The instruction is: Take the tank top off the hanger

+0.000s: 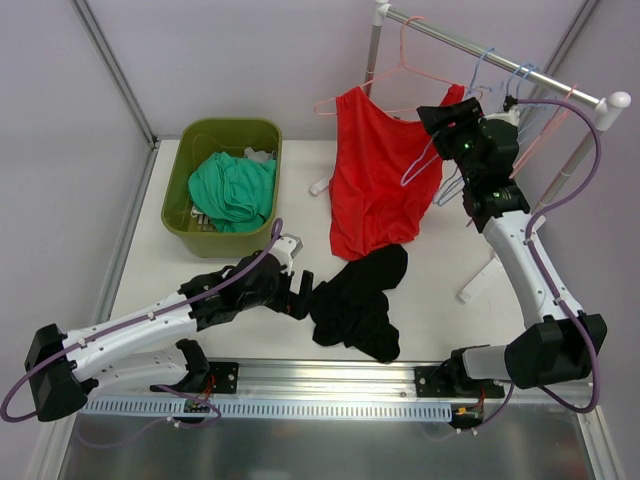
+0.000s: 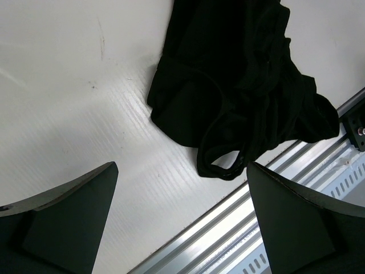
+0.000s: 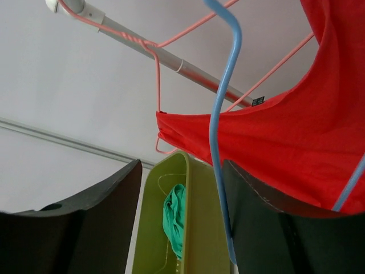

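Left jaws gape wide; right jaws partly open astride blue hanger (image 3: 214, 148).

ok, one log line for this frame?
tank top: on pink hanger | left gripper: open, low beside black garment | right gripper: open, at tank top strap, blue hanger between its jaws

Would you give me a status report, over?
Left gripper open, low by black garment. Right gripper open at rail. Red tank top on pink wire hanger. Blue wire hanger between right jaws.
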`<state>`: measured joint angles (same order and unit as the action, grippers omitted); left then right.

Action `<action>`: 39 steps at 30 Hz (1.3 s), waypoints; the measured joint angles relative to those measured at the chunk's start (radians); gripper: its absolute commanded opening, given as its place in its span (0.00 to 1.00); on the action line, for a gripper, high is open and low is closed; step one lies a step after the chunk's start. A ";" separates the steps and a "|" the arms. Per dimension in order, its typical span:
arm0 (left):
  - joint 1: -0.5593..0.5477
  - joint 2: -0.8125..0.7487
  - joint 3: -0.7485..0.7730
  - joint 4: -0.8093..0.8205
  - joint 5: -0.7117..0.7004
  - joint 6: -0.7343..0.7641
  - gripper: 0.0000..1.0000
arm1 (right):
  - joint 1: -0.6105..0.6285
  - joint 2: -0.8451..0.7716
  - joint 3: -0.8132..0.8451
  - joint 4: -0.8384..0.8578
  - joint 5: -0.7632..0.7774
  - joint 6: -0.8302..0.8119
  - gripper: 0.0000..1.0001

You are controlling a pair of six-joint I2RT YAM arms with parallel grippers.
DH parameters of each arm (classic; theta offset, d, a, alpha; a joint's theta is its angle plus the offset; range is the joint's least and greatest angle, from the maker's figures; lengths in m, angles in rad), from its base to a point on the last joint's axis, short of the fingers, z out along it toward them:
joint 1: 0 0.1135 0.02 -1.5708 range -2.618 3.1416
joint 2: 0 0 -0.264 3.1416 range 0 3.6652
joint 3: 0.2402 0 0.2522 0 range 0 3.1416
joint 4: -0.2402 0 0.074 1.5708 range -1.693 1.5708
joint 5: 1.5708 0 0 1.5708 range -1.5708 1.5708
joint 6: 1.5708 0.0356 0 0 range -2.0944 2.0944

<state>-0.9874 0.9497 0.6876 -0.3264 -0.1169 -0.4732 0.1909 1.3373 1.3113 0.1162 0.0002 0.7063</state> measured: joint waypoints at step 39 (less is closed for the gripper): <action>-0.177 0.917 0.497 0.086 0.070 0.061 0.78 | 0.000 -0.851 -0.246 -0.594 -0.528 -0.504 1.00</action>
<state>-1.1645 1.8671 1.1843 -0.2401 -0.0467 -0.4122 0.1913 0.4866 1.0657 -0.4782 -0.5274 0.2020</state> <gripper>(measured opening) 0.929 0.993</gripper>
